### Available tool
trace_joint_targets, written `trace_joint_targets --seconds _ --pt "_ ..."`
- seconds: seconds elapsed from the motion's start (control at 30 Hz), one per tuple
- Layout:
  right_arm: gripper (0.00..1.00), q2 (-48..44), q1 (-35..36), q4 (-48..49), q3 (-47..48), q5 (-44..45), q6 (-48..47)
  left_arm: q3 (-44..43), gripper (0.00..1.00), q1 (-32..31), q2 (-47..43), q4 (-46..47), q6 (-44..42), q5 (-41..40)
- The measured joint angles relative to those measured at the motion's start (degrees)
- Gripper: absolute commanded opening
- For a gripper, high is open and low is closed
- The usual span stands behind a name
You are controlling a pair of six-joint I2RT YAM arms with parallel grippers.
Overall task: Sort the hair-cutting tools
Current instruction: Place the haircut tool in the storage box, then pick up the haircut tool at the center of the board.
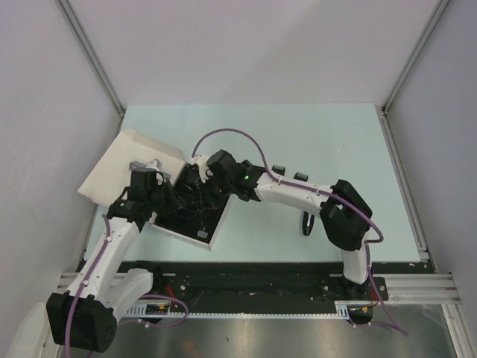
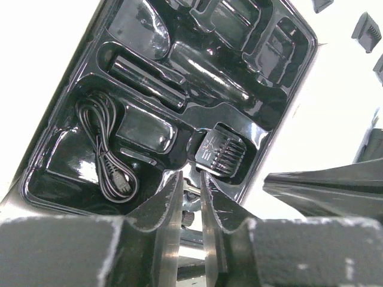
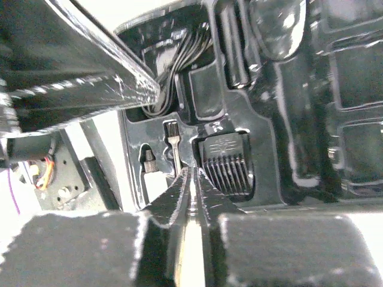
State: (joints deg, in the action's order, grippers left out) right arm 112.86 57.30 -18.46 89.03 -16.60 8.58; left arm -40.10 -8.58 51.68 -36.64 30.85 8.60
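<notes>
Pale green table (image 1: 313, 134) with white walls around it is your workplace. Both arms reach from the lower edge toward the black tray (image 2: 54, 173) left of centre.

Your left gripper (image 2: 190, 179) hangs over the near rim of the tray, and its jaws are parted by only a narrow slit. A thin silvery piece shows through that slit. It is probably the tiny brush (image 3: 172, 133) lying below, and it does not look pinched.

Your right gripper (image 3: 191, 173) is fully closed. Its tips are just beside the brush handle and seem to hold nothing.

Right of the brush, one comb guard (image 2: 220, 152) sits in its own compartment. The coiled cable (image 2: 105, 149) fills the pocket at the left.

Farther up the table, right of the tray, two loose guards (image 1: 279, 169) (image 1: 300, 176) lie close together.
</notes>
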Motion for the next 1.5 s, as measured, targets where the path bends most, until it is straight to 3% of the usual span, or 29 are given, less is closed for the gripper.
trace_joint_targets --seconds 0.2,0.33,0.53,0.6,0.87,1.37,1.5 --pt "0.42 -6.93 -3.96 0.04 -0.07 4.63 3.41 -0.11 0.44 0.00 0.00 -0.13 -0.83 -0.09" --pt "0.56 -9.73 -8.15 -1.31 -1.60 16.57 8.26 -0.81 0.58 0.00 0.02 -0.35 -1.38 -0.02" --pt "0.93 -10.64 -16.74 -8.81 -5.55 35.52 17.75 -2.08 0.84 0.00 0.02 -0.39 -2.69 0.04" --pt "0.97 -10.60 -19.69 -11.52 -6.62 40.81 20.22 -2.40 0.93 0.00 -0.07 -0.39 -3.06 -0.26" --pt "0.94 -6.10 -27.71 -17.70 -7.13 48.57 26.91 -3.02 0.98 0.00 -2.25 -0.59 -5.22 -2.91" --pt "0.83 2.91 -31.78 -20.61 -7.34 47.74 37.81 -4.07 0.99 0.00 -1.07 -0.81 -5.92 -2.99" --pt "0.75 3.15 -31.93 -19.21 -7.30 46.66 38.05 -4.44 0.99 0.00 -1.11 -0.81 -5.95 -3.19"
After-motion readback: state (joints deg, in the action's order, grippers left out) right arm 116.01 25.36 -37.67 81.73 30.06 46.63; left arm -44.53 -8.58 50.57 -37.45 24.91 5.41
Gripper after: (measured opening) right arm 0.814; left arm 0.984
